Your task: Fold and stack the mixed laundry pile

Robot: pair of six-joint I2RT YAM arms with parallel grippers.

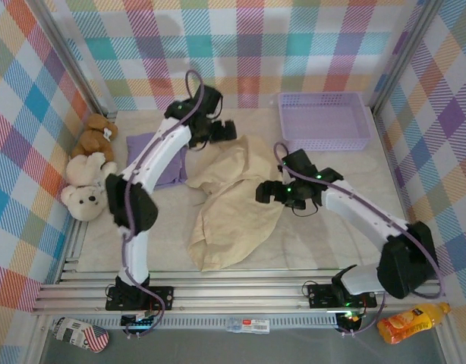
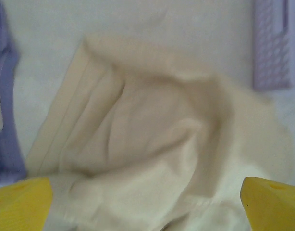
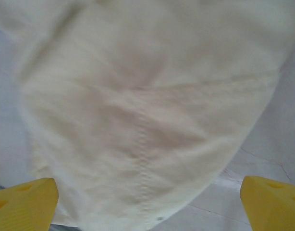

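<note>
The cream-beige garment lies rumpled across the middle of the table, running from the back centre to the front. The lavender-purple shirt lies folded at the back left, partly hidden under my left arm. My left gripper hovers at the cream garment's far top edge, jaws open wide; in its wrist view the gripper has the creased cloth below it and nothing pinched. My right gripper sits at the garment's right edge, also open; from its wrist the gripper looks down on a seamed cloth panel.
A lavender mesh basket stands at the back right. Two teddy bears, one brown and one cream, lean against the left wall. Beyond the front rail lie an orange bottle and a flag-printed can.
</note>
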